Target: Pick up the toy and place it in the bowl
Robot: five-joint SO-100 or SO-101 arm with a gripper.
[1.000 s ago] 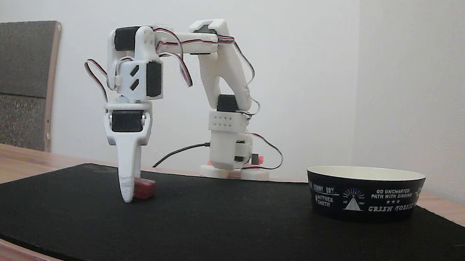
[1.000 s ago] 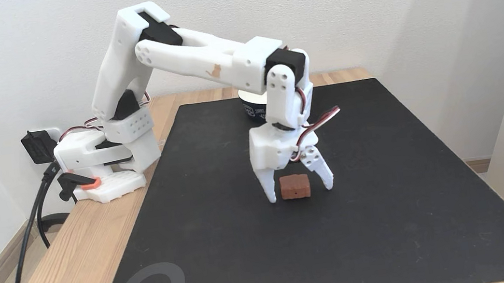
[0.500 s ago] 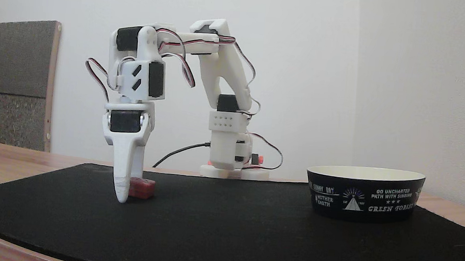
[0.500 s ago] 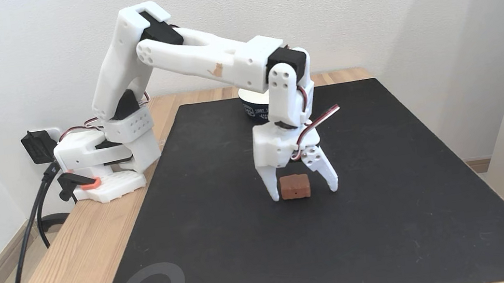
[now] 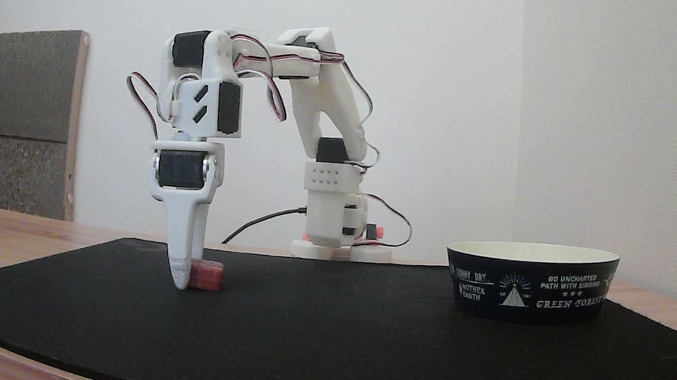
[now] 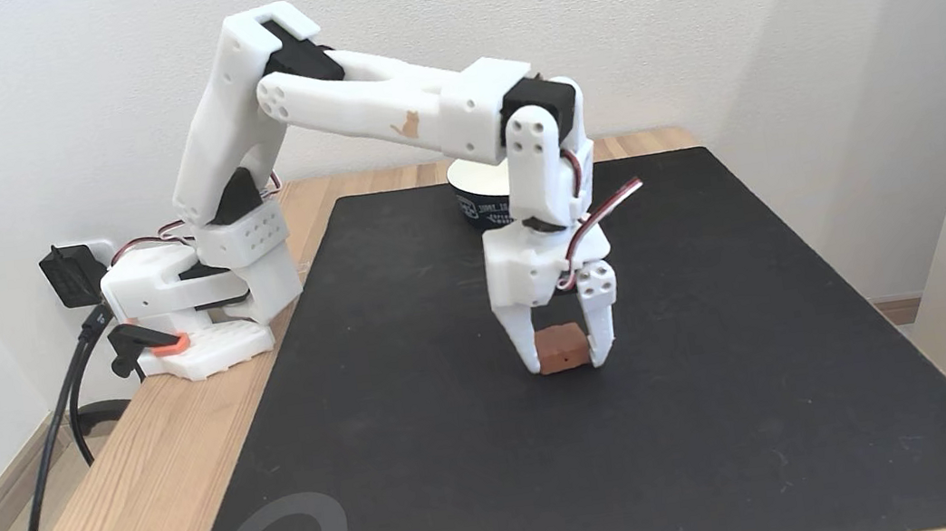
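A: Fingers status? Closed onto the toy, one finger flat against each short end, tips at mat level. No visible gap on either side in a fixed view.

B: Toy position? Seated on the black mat, between the fingertips, not clearly lifted; in the side-on fixed view partly hidden behind the near finger.

A: Long axis? Running 9 to 3 o'clock in the raised fixed view, in line with the closing direction. Grip therefore across the longer span; judged adequate, though less margin than across the short span.

B: Bowl bearing? At roughly 11 o'clock from the toy in the raised fixed view, partly behind the arm, well apart. In the side-on view at 3 o'clock, upright on the mat.

A: Next move, judged? Straight lift first, then swing toward the bowl, clearing the rim before release. Risk: slip at the ends during the swing.
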